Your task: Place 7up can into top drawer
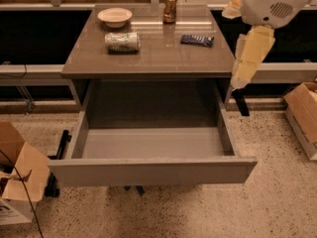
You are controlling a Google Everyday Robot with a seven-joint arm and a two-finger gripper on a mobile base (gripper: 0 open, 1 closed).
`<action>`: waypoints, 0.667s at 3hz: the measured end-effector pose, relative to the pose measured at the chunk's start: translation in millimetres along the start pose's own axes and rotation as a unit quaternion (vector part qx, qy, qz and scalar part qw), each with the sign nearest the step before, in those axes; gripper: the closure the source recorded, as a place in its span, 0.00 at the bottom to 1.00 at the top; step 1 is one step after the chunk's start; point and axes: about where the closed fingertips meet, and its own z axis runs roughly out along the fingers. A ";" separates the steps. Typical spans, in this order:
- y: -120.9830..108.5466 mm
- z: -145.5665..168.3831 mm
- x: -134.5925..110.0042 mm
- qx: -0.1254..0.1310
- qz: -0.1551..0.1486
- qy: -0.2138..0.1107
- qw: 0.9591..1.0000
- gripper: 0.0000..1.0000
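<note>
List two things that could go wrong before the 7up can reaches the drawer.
The 7up can lies on its side and may roll when touched. The gripper hangs beside the table at its right edge, far from the 7up can, so reaching across might knock the packet.
</note>
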 end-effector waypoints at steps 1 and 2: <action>-44.9 16.9 -41.7 -0.002 -0.056 -0.059 0.997 0.00; -63.6 12.9 -53.1 0.018 -0.061 -0.079 0.995 0.00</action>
